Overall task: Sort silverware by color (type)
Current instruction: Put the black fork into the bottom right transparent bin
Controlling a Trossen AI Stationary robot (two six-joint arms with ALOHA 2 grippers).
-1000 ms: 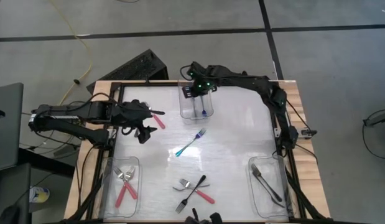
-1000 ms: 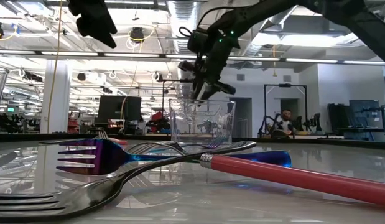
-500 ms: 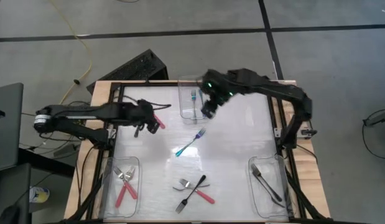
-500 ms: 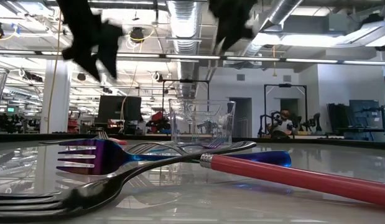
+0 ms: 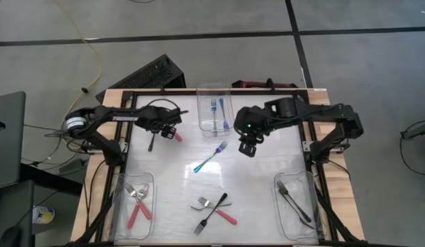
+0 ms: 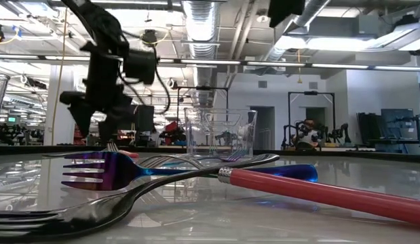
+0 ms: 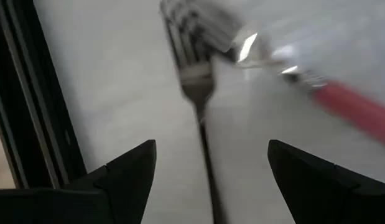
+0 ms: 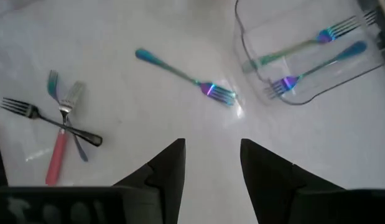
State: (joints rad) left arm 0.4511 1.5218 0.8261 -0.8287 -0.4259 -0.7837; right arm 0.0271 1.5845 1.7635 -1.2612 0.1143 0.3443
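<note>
My left gripper (image 5: 163, 128) (image 7: 211, 149) is open near the table's far left. It hangs just above a black fork (image 7: 200, 106) (image 5: 152, 141), whose neck shows between the fingers. A red-handled fork (image 7: 347, 106) (image 5: 174, 134) lies beside it, its head against the black fork's tines. My right gripper (image 5: 248, 143) (image 8: 212, 152) is open and empty, above the table just near-right of the far bin (image 5: 214, 110). That bin holds two blue-teal forks (image 8: 304, 56). A teal fork (image 5: 211, 158) (image 8: 186, 78) lies flat mid-table.
A crossed pile of a black, a red-handled and a blue fork (image 5: 212, 206) lies near the table's near edge. The near-left bin (image 5: 136, 202) holds red-handled forks. The near-right bin (image 5: 294, 199) holds a black fork. A dark frame (image 5: 123, 137) borders the table.
My right gripper has left the far bin, moving toward the table's near and right side and rising out of the low view. My left gripper has shifted slightly left and come down toward the black and red-handled forks.
</note>
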